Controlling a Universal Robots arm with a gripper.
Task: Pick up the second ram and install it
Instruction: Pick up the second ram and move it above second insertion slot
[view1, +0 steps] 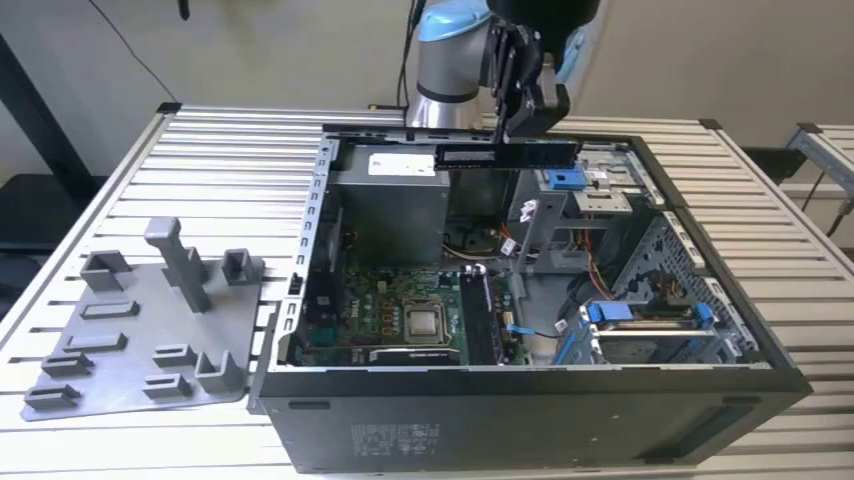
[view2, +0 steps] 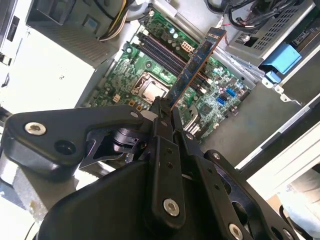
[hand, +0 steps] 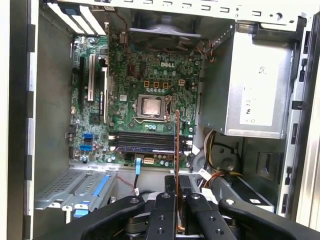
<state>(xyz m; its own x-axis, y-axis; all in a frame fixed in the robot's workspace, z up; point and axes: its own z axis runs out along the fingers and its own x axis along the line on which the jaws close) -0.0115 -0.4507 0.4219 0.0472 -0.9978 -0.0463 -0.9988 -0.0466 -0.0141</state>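
Observation:
My gripper (view1: 529, 138) hangs over the far part of an open computer case (view1: 534, 385) and is shut on the second ram (view1: 507, 155), a long dark stick held level above the case. In the second wrist view the ram (view2: 194, 65) sticks out from between the fingers (view2: 161, 112), high above the green motherboard (view2: 130, 75). In the first wrist view the ram (hand: 177, 150) shows edge-on, crossing over the long black memory slots (hand: 147, 142) and rising from the gripper (hand: 177, 202).
A grey fixture plate (view1: 140, 340) with upright posts lies on the slatted table at the exterior view's left. Inside the case are a grey power supply (hand: 250, 85), the processor socket (hand: 150, 106), loose cables (hand: 215, 165) and a drive cage with blue tabs (view1: 641, 320).

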